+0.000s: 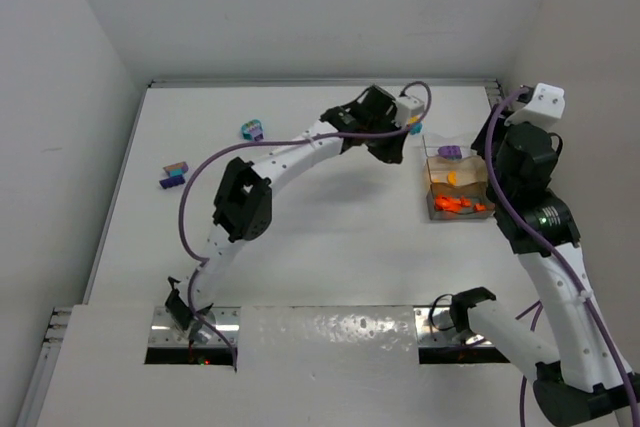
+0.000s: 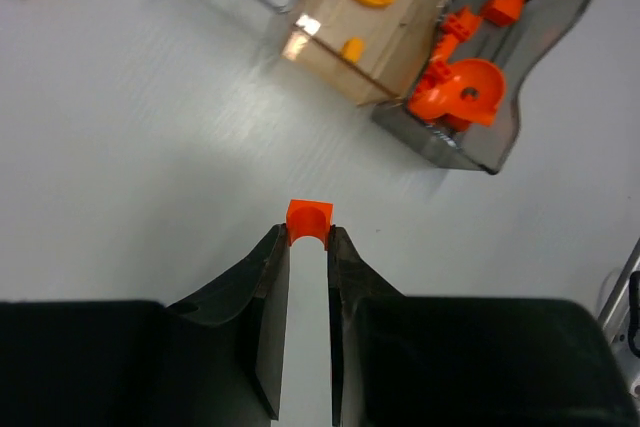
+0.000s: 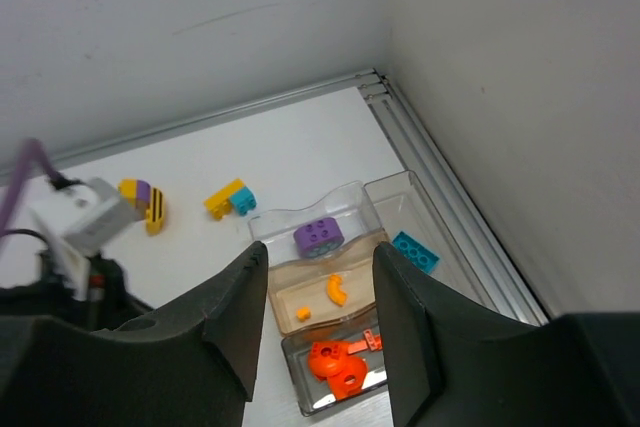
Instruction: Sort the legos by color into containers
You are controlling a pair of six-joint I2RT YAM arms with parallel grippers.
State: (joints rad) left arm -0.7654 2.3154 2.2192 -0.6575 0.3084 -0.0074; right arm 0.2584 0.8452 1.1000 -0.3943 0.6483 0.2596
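Orange item: small orange plastic brick (image 2: 308, 219), pinched by its side faces at the very tips of the left gripper (image 2: 308, 239); the fingers are nearly closed, with only the brick's width between them.
Container: clear plastic rectangular box (image 3: 395, 202) with a brownish base and several compartments, at 3 o'clock on the white table (image 1: 330, 247), near the right-hand rail.
Brick position: over bare table, at 7 o'clock from the box in the left wrist view and apart from it; it is held up clear of the table.
Right gripper: right gripper (image 3: 322, 255) hangs above the box; its black fingers stand well apart with nothing between them.
Cell at 12 o'clock (right wrist view): one purple studded brick (image 3: 320, 237).
Cell at 3 o'clock: one teal flat brick (image 3: 414, 252).
Middle cell: yellow curved piece (image 3: 337, 290) and tiny yellow brick (image 3: 303, 313), apart from each other.
Cell at 6 o'clock: heap of orange pieces (image 3: 345, 362), a round one among them.
Loose, near box: yellow-and-teal clump (image 3: 230, 198) at 10 o'clock from the box; yellow-and-purple clump (image 3: 145, 204) further toward 9 o'clock, beside the left arm's white wrist camera (image 3: 90, 219).
Loose, far: teal-and-purple clump (image 1: 251, 130) and purple, tan and teal clump (image 1: 175, 174), toward 10 o'clock on the table, well apart from the box.
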